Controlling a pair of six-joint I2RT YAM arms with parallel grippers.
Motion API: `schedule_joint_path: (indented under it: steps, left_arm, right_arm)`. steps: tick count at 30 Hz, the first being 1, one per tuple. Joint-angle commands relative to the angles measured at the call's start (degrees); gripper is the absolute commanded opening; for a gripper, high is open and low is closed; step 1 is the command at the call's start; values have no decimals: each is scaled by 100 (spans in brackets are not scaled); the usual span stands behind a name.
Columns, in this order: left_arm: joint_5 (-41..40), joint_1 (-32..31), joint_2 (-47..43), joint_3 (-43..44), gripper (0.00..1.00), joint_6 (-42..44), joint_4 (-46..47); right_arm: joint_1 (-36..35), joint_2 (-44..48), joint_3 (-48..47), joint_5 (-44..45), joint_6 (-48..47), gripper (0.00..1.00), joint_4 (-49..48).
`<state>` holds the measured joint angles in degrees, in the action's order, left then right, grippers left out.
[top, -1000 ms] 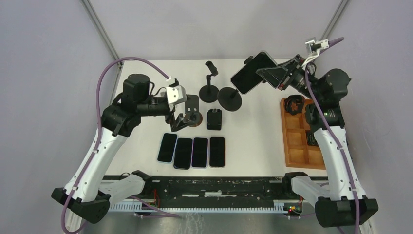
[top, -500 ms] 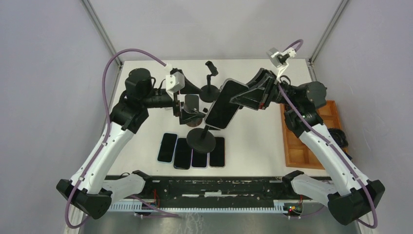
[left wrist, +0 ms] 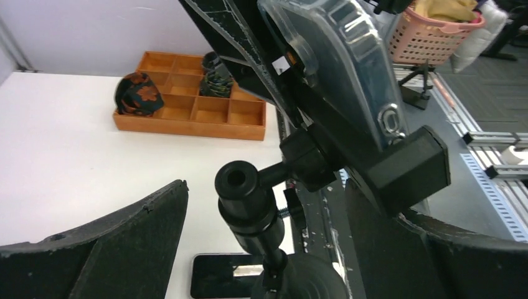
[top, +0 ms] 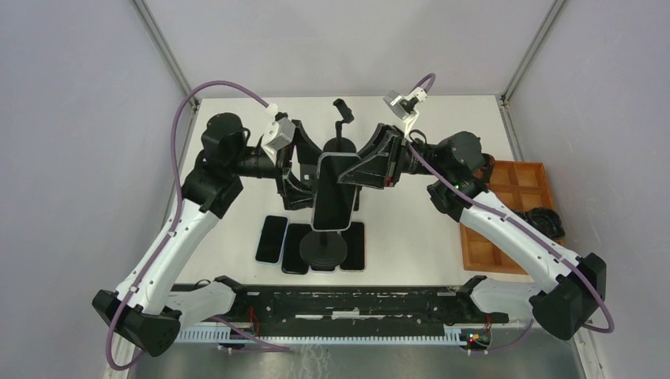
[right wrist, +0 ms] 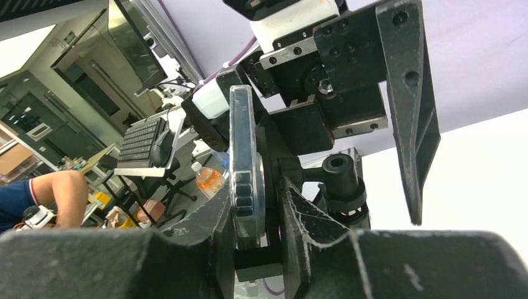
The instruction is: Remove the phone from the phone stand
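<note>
Right gripper [top: 351, 170] has carried the phone [top: 333, 192], clamped between its partly closed fingers and still seated in the phone stand [top: 322, 249], leftward to mid-scene, over the row of spare phones [top: 272, 237]. Left gripper [top: 294, 170], fingers fully spread and holding nothing, flanks the stand's neck.

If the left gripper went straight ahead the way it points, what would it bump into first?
Probably the phone stand: its black neck sits right between the left gripper's open jaws in the wrist view. The phone is clamped just above it. How far off it is, I can't tell.
</note>
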<state>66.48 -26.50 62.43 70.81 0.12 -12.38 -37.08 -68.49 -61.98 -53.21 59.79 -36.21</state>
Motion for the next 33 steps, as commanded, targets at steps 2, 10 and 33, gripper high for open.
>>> schedule_joint_path:
  steps: [2,10,33]
  left_arm:
    - [427,-39,-144,-232,100,-266,48]
    - [510,-39,-204,-408,70,-78,-298]
    - [1295,-39,287,1048,2,3278,-4354]
  right_arm:
    - [-335,-96,-384,736,-19,0,-993]
    - [-713,-83,-306,1122,-165,0,-1183]
    - [-1112,-254,-1684,87,-3645,58,3318]
